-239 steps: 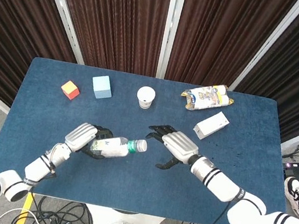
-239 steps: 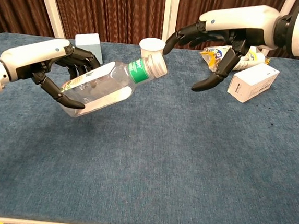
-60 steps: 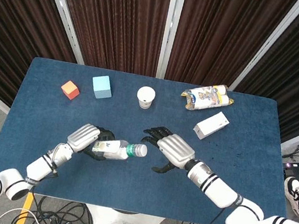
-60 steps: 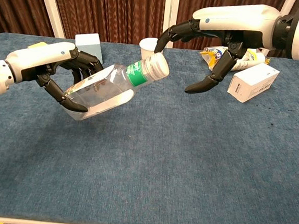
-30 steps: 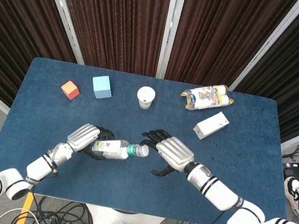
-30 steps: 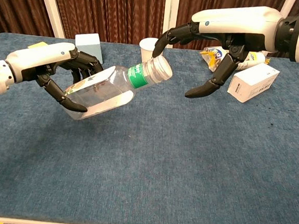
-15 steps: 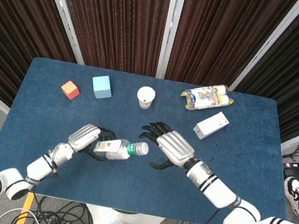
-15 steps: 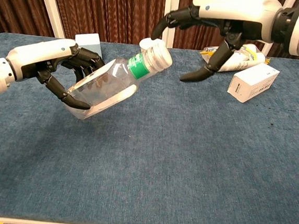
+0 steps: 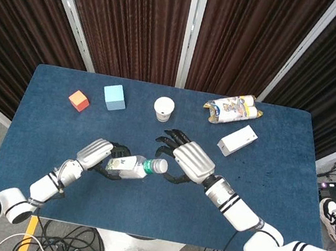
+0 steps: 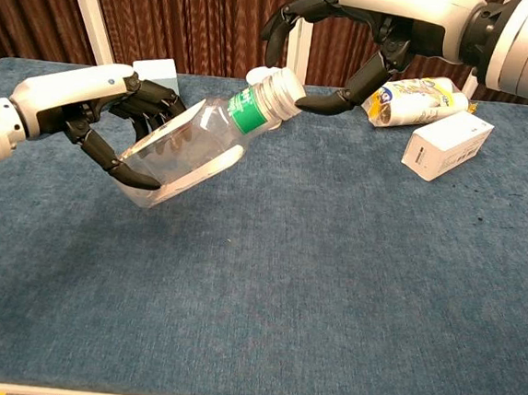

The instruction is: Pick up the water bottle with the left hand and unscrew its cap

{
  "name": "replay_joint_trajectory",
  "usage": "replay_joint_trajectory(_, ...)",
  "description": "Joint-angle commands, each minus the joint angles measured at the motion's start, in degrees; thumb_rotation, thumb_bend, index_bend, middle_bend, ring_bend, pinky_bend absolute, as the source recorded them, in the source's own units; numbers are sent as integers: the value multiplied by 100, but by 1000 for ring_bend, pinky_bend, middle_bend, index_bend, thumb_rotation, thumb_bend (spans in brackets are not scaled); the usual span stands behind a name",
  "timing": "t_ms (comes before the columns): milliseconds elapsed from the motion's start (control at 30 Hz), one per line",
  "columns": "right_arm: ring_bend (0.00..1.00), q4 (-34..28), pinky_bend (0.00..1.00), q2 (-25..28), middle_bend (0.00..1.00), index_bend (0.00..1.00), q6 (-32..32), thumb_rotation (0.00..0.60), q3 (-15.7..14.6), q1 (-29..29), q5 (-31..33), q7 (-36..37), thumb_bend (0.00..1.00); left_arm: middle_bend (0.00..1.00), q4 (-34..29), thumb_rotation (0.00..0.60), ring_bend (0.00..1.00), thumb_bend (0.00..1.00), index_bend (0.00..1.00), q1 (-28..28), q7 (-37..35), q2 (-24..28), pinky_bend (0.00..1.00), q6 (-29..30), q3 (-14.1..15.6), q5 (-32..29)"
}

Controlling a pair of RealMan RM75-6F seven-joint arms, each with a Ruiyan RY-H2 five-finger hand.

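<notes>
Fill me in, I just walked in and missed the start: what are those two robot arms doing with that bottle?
The left hand holds a clear water bottle tilted above the blue table, neck pointing toward the right hand. That hand hovers open over the white cap, fingers spread around it, not clearly gripping. The cap is on. A paper cup, boxes and a snack bag sit untouched behind.

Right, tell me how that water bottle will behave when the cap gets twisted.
The water bottle looks clear and nearly empty, so it is probably light and may flex. The left hand holds only its lower body, tilted, so it could turn in that hold. The white cap looks ridged, which should help.
</notes>
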Motion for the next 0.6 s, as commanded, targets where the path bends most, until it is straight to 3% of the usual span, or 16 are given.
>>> replay_joint_trajectory(33, 0, -3, 0, 9, 158, 370, -22, 600, -4, 2, 15, -10, 208, 548, -1, 600, 450, 355, 571, 1, -2, 1, 500, 3, 4, 3)
replay_joint_trajectory(433, 0, -18, 0, 28, 163, 373, -102, 600, -6, 10, 123, -106, 219, 548, 3, 600, 450, 355, 571, 1, -18, 1, 501, 14, 14, 17)
replay_joint_trajectory(600, 0, 12, 0, -24, 183, 434, -71, 600, 19, 15, 121, -111, 272, 548, -13, 600, 450, 355, 571, -3, -9, 2, 501, 1, 15, 10)
